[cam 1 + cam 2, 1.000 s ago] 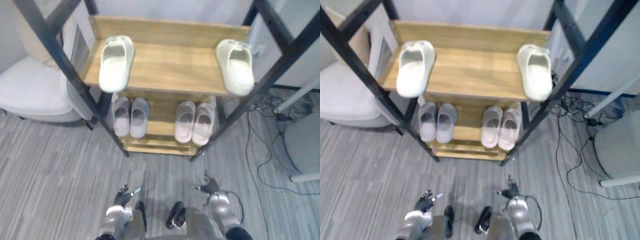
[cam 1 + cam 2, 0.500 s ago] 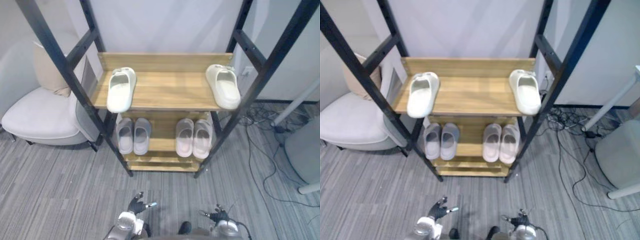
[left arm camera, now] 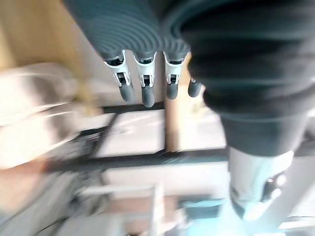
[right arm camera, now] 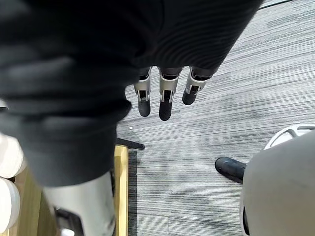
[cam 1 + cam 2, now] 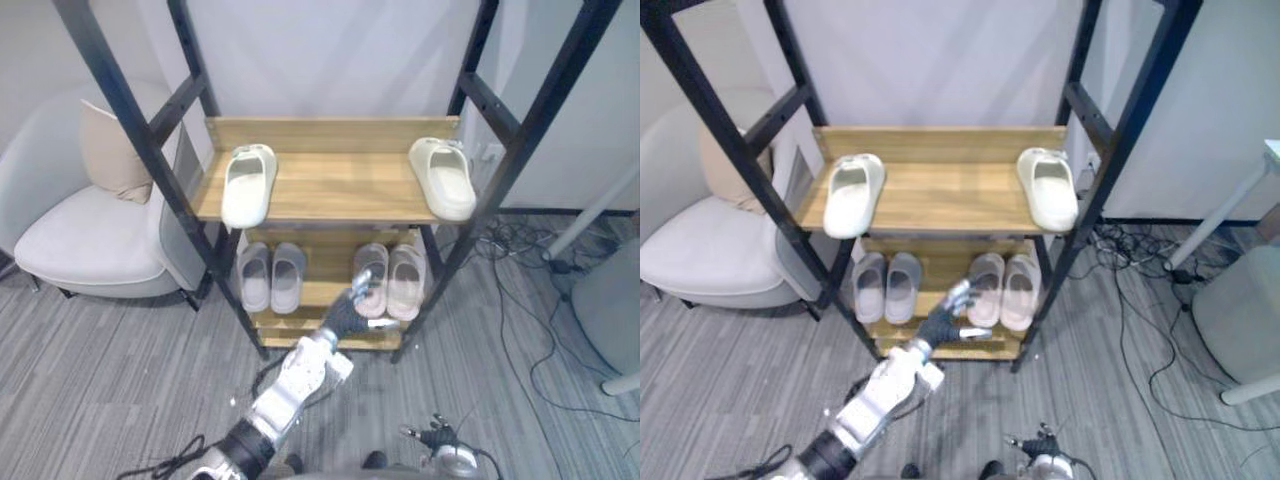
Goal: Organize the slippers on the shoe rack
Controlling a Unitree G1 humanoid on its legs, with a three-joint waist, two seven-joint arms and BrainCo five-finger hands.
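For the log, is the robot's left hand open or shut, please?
Open: the left hand has straight fingers and holds nothing.

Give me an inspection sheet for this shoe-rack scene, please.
Surface: shoe rack, wooden shelves, black frame.
Job's things: two cream slippers far apart on top; grey pair and pink pair side by side below.
Clutter: nothing seen.
Hands: left hand open, in front of the pink pair; right hand open, low over the floor.
Cables: loose cables on the floor right of the rack.
Surroundings: armchair with cushion at left.
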